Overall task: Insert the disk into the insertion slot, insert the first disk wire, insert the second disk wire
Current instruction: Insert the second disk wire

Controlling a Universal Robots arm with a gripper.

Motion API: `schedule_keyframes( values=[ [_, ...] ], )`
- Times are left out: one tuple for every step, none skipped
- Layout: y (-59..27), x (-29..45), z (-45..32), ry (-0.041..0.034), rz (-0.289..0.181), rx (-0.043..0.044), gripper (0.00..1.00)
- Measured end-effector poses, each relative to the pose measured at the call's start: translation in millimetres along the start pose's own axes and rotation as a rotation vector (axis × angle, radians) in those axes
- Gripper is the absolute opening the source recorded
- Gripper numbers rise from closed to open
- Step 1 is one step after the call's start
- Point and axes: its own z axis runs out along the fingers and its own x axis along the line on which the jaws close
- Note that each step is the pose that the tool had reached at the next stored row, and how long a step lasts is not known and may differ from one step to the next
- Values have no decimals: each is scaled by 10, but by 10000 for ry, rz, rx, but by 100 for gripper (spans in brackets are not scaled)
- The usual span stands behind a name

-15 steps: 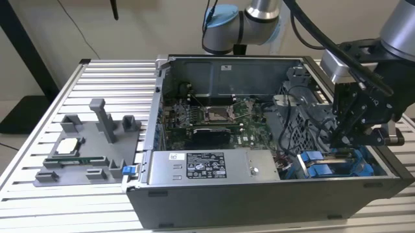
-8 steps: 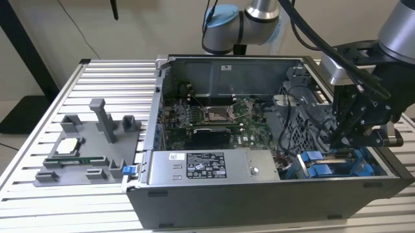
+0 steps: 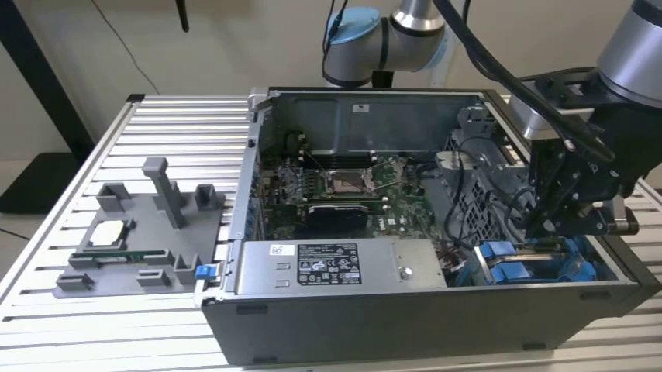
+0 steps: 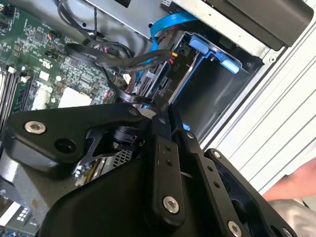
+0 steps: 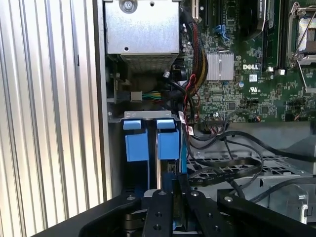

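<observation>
- so, gripper (image 3: 559, 225) is down inside the open pc case (image 3: 414, 310), at the corner on the exterior view's right, directly over the insertion slot (image 3: 538, 267) w/ its blue rails. low and vertical like that prob bc the bay opens upward and anything going in has to drop straight down.
- jaws: in the second wrist view the fingers (image 4: 165, 148) look drawn close together w/ a dark flat cable (image 4: 118, 59) passing right at the tips; looks pinched on the cable end but can't tell for sure, the contact spot is hidden by the finger bodies.
- the disk: can't make out its silver body or label as a separate thing. in the first wrist view blue tabs (image 5: 148, 138) stand side by side in the bay, a thin metal edge between them, so my read is the drive already sits in the slot, frame tabs up. that'd put the work at the wire stage, not the disk stage.
- black cables (image 5: 232, 163) loop loose over the perforated cage (image 5: 247, 168) next to the bay, slack enough to reach the connectors.
- power supply box (image 3: 331, 267) lies along the near wall, beside the slot, apart from the gripper.
- grey parts tray (image 3: 135, 232) sits outside the case on the slatted table (image 3: 62, 194), well apart, not in play.
</observation>
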Motion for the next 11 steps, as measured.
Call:
schedule_keyframes(
  values=[
    [-2,-2,5,-2,-1,7,0],
    [-3,-3,10,-2,-1,14,0],
    [-4,-4,15,-2,-1,22,0],
    [-5,-5,19,-1,-2,30,0],
    [-7,-5,23,0,-2,38,0],
    [-8,-6,29,-2,-3,45,0],
    [-11,-7,35,-4,-4,51,0],
    [-14,-7,40,-4,-4,57,0],
    [-18,-8,46,-6,-4,62,0],
    [-22,-8,51,-6,-5,67,0],
    [-27,-7,57,-8,-5,70,0]
  ],
)
